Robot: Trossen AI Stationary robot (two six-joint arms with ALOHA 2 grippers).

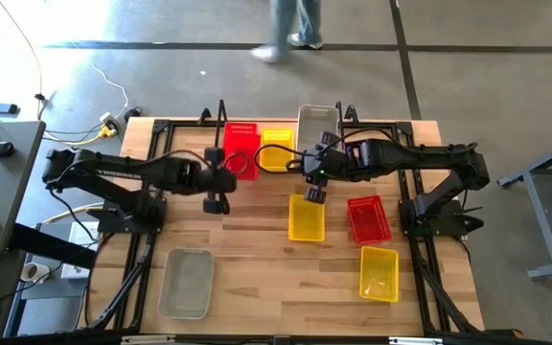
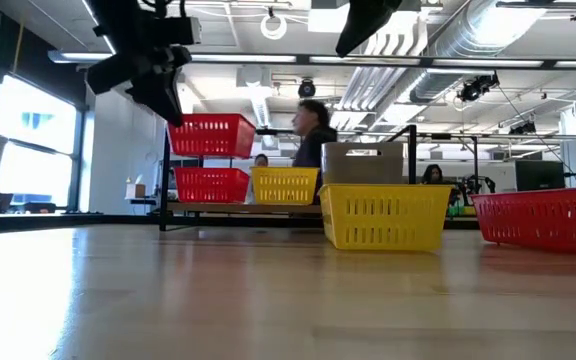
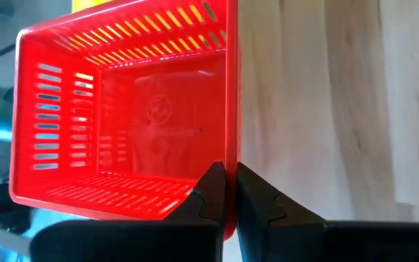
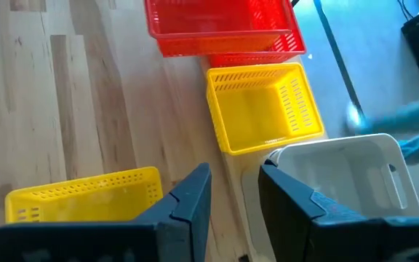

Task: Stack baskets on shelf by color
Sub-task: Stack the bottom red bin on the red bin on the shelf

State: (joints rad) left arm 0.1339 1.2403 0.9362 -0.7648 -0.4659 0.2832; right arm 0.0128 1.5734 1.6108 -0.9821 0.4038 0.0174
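My left gripper (image 1: 226, 174) is shut on a red basket (image 2: 211, 135), lifted above a second red basket (image 2: 211, 185) that rests on its base on the black wire shelf (image 2: 228, 208) at the table's far edge. A yellow basket (image 1: 277, 141) and a grey-white basket (image 1: 317, 125) stand beside it on the shelf. My right gripper (image 1: 314, 195) hangs open and empty over the table, just on the near side of the shelf, above the far end of a loose yellow basket (image 1: 306, 218). My left gripper (image 3: 230, 182) pinches the red basket's side wall at the rim (image 3: 230, 156), one finger (image 3: 208, 196) inside the basket and the other (image 3: 259, 200) outside. It comes from the table's left side. The basket is lifted clear, roughly level, right over the shelved red basket.
On the table stand a red basket (image 1: 368, 218), another yellow basket (image 1: 379, 273) near the right front and a grey-white basket (image 1: 186, 283) near the left front. Bare wood lies between them. A person (image 1: 290, 29) walks beyond the far edge.
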